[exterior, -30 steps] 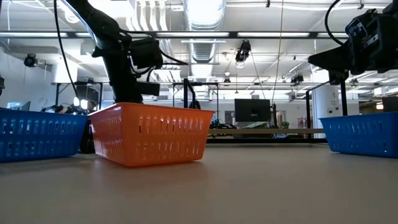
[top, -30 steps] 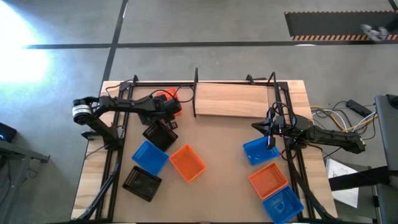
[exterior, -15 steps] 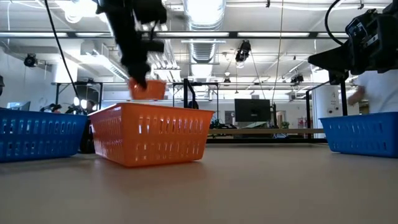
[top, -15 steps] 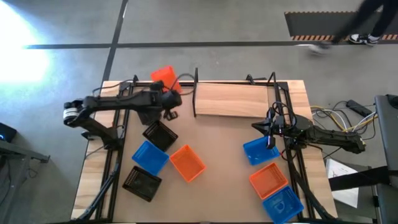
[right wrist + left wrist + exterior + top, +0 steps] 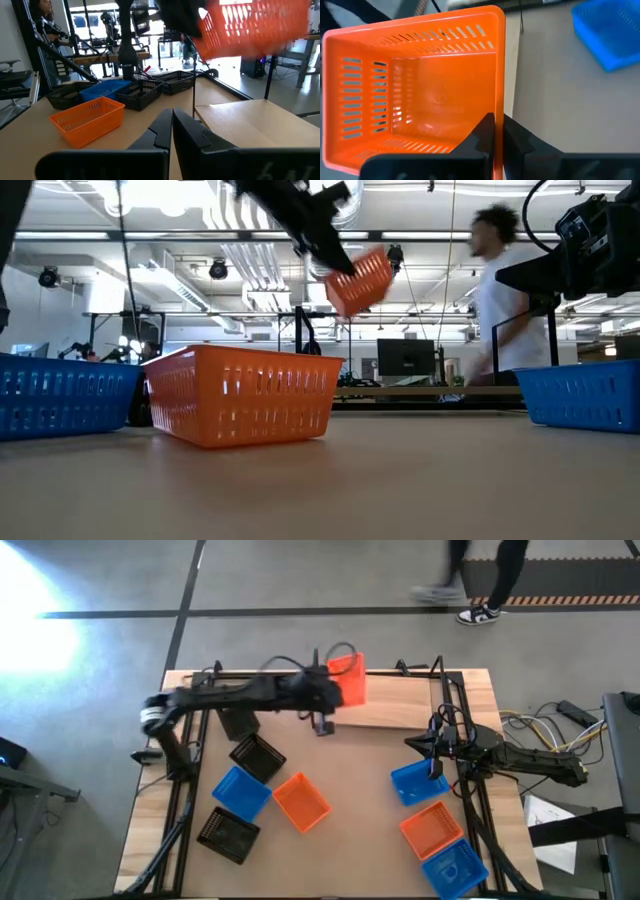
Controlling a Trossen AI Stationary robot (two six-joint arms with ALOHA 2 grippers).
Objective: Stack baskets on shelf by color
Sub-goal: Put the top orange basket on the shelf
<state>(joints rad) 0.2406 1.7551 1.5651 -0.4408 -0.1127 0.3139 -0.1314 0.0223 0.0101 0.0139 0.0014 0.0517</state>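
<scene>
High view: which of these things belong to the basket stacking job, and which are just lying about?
Job:
- lifted orange basket, gripped by the left tool
- shelf
- black baskets
- blue baskets
- orange baskets on the table

Lying about:
- cables
- papers
- person walking past
- right tool, shut, idle

Two dark jointed arms; silver ring at left arm (image 5: pixel 230 698) base; black cables looped on right arm (image 5: pixel 510 756).
</scene>
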